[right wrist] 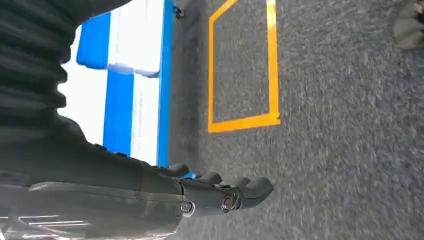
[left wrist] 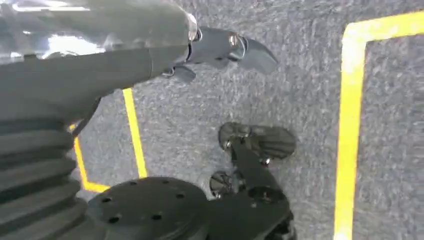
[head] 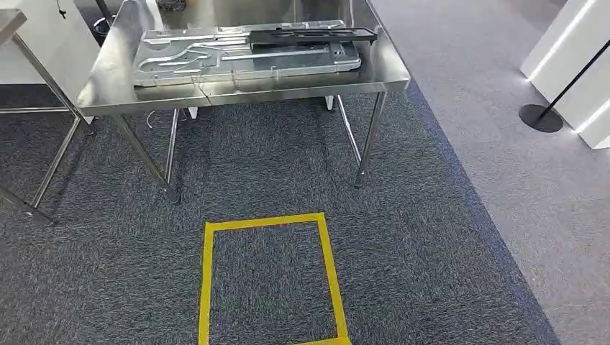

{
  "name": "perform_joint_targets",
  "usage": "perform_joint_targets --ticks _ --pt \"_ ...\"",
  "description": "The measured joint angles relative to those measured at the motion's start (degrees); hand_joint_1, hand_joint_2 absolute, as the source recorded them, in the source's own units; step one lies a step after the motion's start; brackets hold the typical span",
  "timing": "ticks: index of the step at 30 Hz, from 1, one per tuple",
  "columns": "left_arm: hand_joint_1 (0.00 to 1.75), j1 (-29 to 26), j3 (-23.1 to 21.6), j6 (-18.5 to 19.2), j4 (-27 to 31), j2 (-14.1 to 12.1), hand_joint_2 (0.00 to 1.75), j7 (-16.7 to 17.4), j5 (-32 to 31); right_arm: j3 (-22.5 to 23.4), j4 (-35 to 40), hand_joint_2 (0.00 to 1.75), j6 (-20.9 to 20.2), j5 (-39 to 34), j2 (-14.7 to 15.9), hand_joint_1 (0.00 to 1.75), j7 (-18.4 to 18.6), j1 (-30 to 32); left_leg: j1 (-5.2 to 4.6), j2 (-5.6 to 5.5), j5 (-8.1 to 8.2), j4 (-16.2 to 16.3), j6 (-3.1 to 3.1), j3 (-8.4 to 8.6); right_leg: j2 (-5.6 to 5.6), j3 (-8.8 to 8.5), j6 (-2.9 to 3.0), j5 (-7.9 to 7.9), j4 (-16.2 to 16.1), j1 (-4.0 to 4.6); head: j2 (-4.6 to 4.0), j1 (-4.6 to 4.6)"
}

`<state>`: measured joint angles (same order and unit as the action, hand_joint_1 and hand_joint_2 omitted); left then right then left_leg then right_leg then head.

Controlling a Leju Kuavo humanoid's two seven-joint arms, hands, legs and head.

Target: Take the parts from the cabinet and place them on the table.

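Dark grey fingers of your left hand (left wrist: 220,47) are hanging loosely apart over the carpet, holding nothing. Your right hand (right wrist: 220,192) is hanging likewise, fingers slightly curled, empty. Beyond them, yellow tape (head: 267,277) is marking a rectangle on the speckled grey carpet (head: 431,237). Further ahead, flat stamped silver metal parts (head: 244,54) are lying on the stainless steel table (head: 237,97). The cabinet may be behind you; turning carelessly risks an arm clipping the table's edge.

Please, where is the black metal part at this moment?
In the head view, the black metal part lies on the steel table, resting across the far right portion of the large silver panel.
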<state>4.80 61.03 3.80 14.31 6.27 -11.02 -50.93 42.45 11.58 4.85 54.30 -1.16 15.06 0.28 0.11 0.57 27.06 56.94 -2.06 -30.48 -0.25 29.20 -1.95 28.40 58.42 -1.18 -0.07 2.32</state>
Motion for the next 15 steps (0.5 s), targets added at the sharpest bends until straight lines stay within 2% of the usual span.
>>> perform_joint_targets --ticks 1,2,4,6,7,9,10,11,12,13,15 --pt "0.0 -0.01 -1.08 -0.11 0.4 -0.13 0.0 0.2 1.02 -0.64 -0.04 0.0 -0.02 -1.06 0.0 0.0 -0.27 0.19 -0.45 0.05 0.17 0.41 0.48 -0.29 0.02 -0.42 0.27 0.94 -1.56 0.35 0.0 0.0" --pt "0.0 -0.02 -2.34 -0.28 0.7 -0.32 0.0 0.41 2.14 -1.38 -0.04 0.0 -0.06 -2.27 0.0 0.0 -0.66 0.45 -0.42 0.08 0.08 0.48 0.81 -0.49 0.14 -0.1 0.74 0.56 -1.42 0.4 0.0 0.0" --pt "0.0 -0.13 -4.68 -0.5 1.27 -0.57 0.0 0.85 4.2 -2.76 -0.04 0.0 -0.39 -4.3 0.0 0.0 -1.16 1.13 -0.18 0.09 -0.23 0.29 1.43 -0.51 0.19 0.18 1.2 0.46 -1.31 0.68 0.0 0.0" --pt "0.0 -0.66 -6.81 -0.61 1.71 -1.01 0.0 1.27 6.11 -4.23 -0.02 0.0 -0.72 -6.48 -0.02 0.0 -1.73 1.41 -0.16 -0.02 0.23 0.65 2.1 -0.62 0.01 0.07 2.2 -0.28 -2.16 0.05 0.0 0.0" --pt "0.0 -1.01 -7.97 -0.66 1.8 -1.12 0.0 1.49 7.14 -5.01 0.07 0.0 -0.79 -7.57 -0.02 0.0 -2.13 1.41 -0.04 -0.08 2.24 2.95 2.38 -1.65 -0.02 0.25 2.45 -0.43 -2.14 0.09 0.0 0.0" --pt "0.0 -1.83 -10.26 -0.7 1.79 -1.27 0.0 1.95 9.08 -6.48 0.55 0.0 -0.87 -9.65 -0.02 0.0 -2.67 1.42 0.18 -0.11 7.36 12.09 2.87 -5.55 -0.12 0.67 2.69 -0.6 -2.12 0.19 0.0 0.0" --pt "0.0 -2.38 -11.34 -0.7 1.79 -1.27 0.0 2.12 10.09 -7.22 0.9 0.0 -0.94 -10.7 0.0 0.0 -2.98 1.41 0.25 -0.11 9.04 16.43 3.01 -7.38 -0.14 0.85 2.74 -0.64 -2.08 0.24 0.0 0.0" --pt "0.0 -2.96 -12.34 -0.74 1.79 -1.27 0.0 2.43 11.16 -8.05 1.38 0.0 -1.03 -11.81 0.0 0.0 -3.26 1.4 0.34 -0.11 9.46 18.87 3.12 -8.33 -0.14 0.96 2.71 -0.67 -1.99 0.28 0.0 0.0" --pt "0.0 -3.73 -13.64 -0.88 1.8 -1.4 0.0 2.62 12.33 -9.01 1.93 0.0 -1.03 -12.91 0.0 0.0 -3.57 1.33 0.45 -0.1 8.35 18.14 3.14 -7.77 -0.11 0.96 2.67 -0.69 -1.91 0.28 0.0 0.0" --pt "0.0 -4.47 -14.68 -0.94 1.77 -1.44 0.0 2.86 13.28 -9.78 2.58 0.0 -1.07 -14.04 0.0 0.0 -3.92 1.18 0.51 -0.1 6.12 14.65 3.07 -5.85 -0.09 0.9 2.64 -0.67 -1.8 0.28 0.0 0.0" --pt "0.0 -5.61 -16.91 -1.2 1.77 -1.73 0.0 3.28 15.29 -11.35 3.81 0.0 -1.42 -16.19 0.0 0.0 -4.49 0.91 0.61 -0.09 1.34 3.95 2.79 -0.36 -0.03 0.83 2.25 -0.47 -1.43 0.24 0.02 0.0"
